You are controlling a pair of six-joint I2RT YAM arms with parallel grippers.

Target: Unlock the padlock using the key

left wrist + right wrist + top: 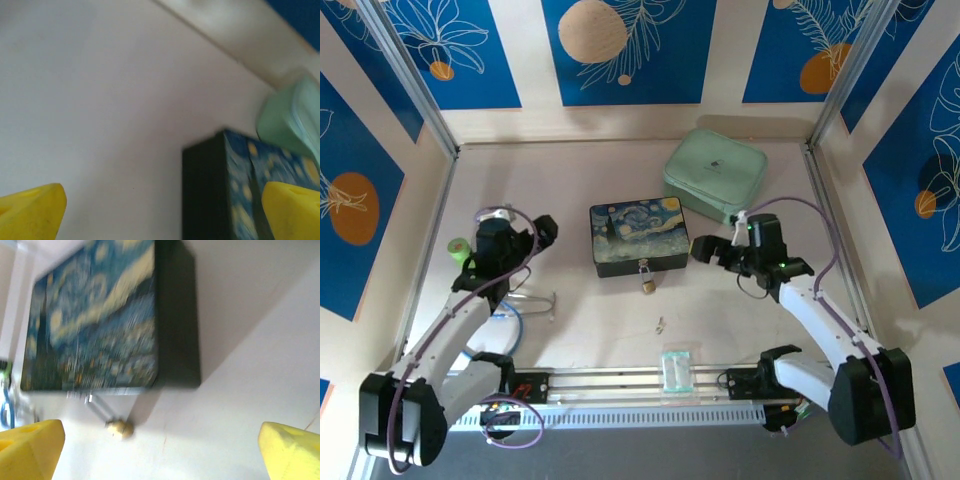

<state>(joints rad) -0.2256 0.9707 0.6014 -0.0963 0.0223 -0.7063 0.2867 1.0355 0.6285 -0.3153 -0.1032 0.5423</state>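
Note:
The tiny brass padlock hangs from the silver latch on the front of the starry painted box. It lies on the table just in front of the box. In the right wrist view the padlock is a blurred gold blob below the box. The small silvery key lies loose on the table nearer the arms. My left gripper is open to the left of the box, holding nothing. My right gripper is open just right of the box, yellow fingertips wide apart.
A mint-green pouch sits behind the box on the right and also appears in the left wrist view. A clear plastic packet lies at the near rail. A green roll stands by the left wall.

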